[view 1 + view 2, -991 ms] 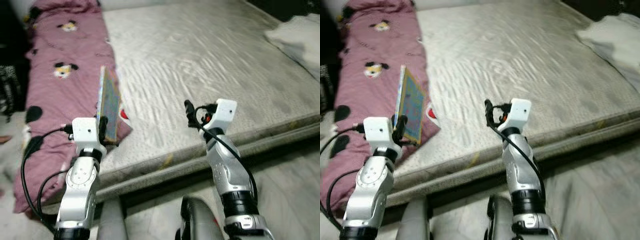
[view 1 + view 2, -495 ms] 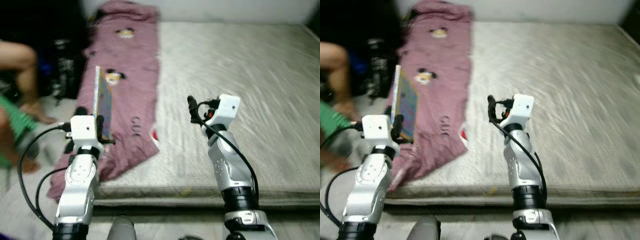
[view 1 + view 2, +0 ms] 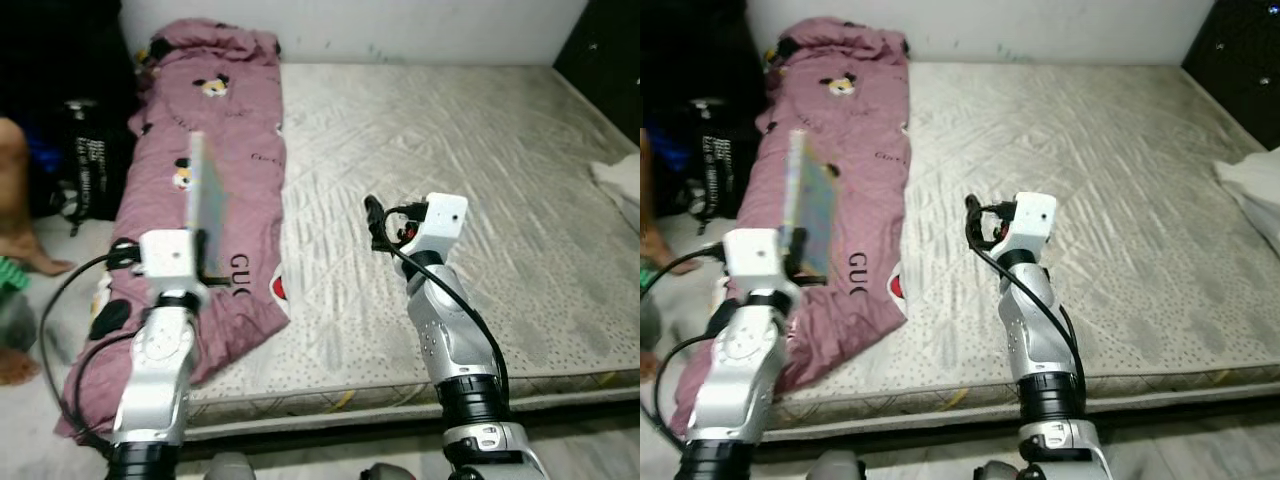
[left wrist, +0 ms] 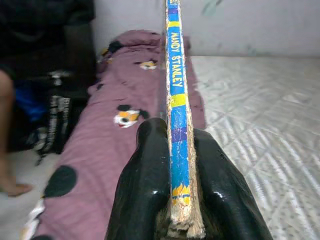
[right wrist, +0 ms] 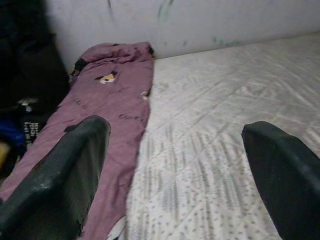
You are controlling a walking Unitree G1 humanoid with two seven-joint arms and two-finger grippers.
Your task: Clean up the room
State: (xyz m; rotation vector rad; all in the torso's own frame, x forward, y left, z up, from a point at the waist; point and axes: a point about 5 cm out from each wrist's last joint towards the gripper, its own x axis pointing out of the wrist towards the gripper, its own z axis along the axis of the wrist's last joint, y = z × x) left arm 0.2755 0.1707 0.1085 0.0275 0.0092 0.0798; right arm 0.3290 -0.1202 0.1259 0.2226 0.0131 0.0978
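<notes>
Evidently carrying: left gripper (image 4: 172, 165) clamped on a thin book (image 4: 176, 107), gripped at its lower edge and held upright above the pink blanket (image 3: 215, 160) (spine outward, presumably for a firm pinch). Right gripper (image 5: 175, 165) spread wide and holding nothing, raised over the mattress (image 3: 480, 160).

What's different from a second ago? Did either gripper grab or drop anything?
Nothing was grabbed or dropped. The whole view shifted, so the camera turned; the mattress now lies square ahead. The left gripper stays shut on the thin book, held upright over the pink blanket. The right gripper stays open and empty.
</notes>
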